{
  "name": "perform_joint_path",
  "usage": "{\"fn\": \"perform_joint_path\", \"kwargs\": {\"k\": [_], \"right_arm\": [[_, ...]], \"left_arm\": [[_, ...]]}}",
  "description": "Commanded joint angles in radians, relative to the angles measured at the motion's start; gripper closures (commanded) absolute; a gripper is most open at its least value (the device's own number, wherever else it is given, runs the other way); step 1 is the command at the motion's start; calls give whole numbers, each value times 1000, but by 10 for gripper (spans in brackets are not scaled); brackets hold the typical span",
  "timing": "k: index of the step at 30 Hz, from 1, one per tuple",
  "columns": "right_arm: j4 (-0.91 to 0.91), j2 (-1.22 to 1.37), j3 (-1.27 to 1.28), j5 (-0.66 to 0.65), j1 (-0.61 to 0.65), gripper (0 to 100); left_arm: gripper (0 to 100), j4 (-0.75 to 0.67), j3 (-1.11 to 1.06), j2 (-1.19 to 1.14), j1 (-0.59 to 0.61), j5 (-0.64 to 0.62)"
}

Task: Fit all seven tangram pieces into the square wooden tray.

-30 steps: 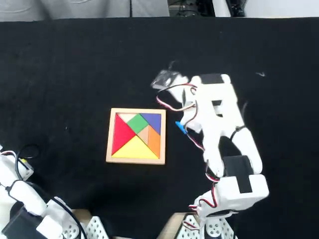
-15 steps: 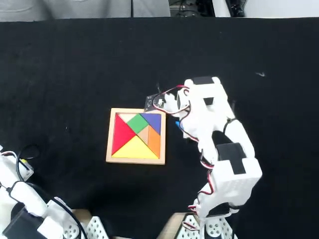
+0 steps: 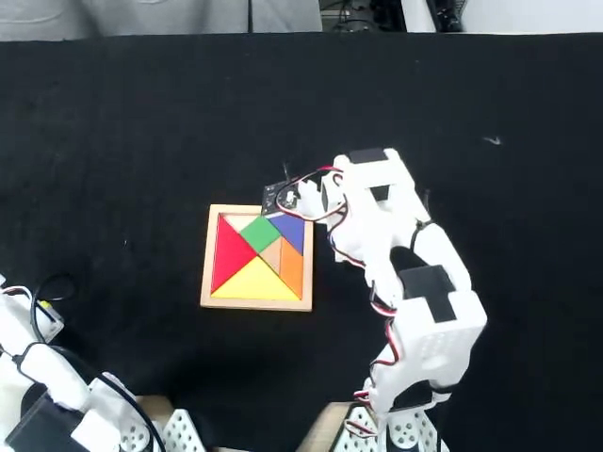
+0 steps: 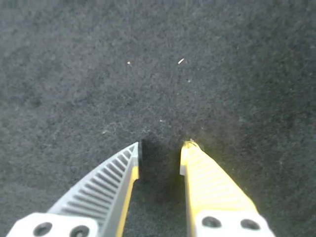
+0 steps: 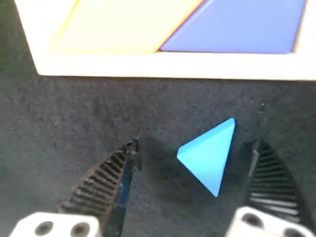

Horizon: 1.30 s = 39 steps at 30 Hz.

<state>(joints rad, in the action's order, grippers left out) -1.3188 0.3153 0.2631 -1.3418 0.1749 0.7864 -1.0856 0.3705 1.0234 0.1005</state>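
The square wooden tray (image 3: 205, 282) lies left of centre and holds red, green, blue, tan, orange and yellow pieces. Over the cloth by the tray's right side stands my right arm (image 3: 377, 207). A small light-blue triangle (image 5: 210, 155) lies flat on the cloth just outside the tray rim (image 5: 168, 64). My right gripper (image 5: 195, 146) is open, with one finger on each side of the triangle and neither touching it. At the table's near left corner my left gripper (image 4: 163, 147) is open over bare cloth, with nothing between its fingers.
Black cloth covers the whole table (image 3: 490, 94). The left arm (image 3: 38, 377) is folded at the near left corner, with both arm bases along the near edge. Open cloth spreads behind and to the right of the tray.
My right arm has swung left and drawn in toward the tray's far right corner, covering the light-blue triangle in the high view. The left arm and the tray have not moved.
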Motion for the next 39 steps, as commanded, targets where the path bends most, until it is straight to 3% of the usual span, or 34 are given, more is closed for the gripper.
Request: {"fn": "perform_joint_path", "kwargs": {"k": [1,21,27,35,39], "right_arm": [[25,16,-16,14,8,666],[37,33,-16,12,-37,668],[37,33,-16,11,-37,777],[37,33,-16,11,-43,784],[37,33,-16,11,-43,851]], "left_arm": [[849,-18,-5,6,-24,6],[850,-18,-5,6,-24,6],[850,-18,-5,6,-24,6],[850,-18,-5,6,-24,6],[850,-17,-5,6,-24,6]]}}
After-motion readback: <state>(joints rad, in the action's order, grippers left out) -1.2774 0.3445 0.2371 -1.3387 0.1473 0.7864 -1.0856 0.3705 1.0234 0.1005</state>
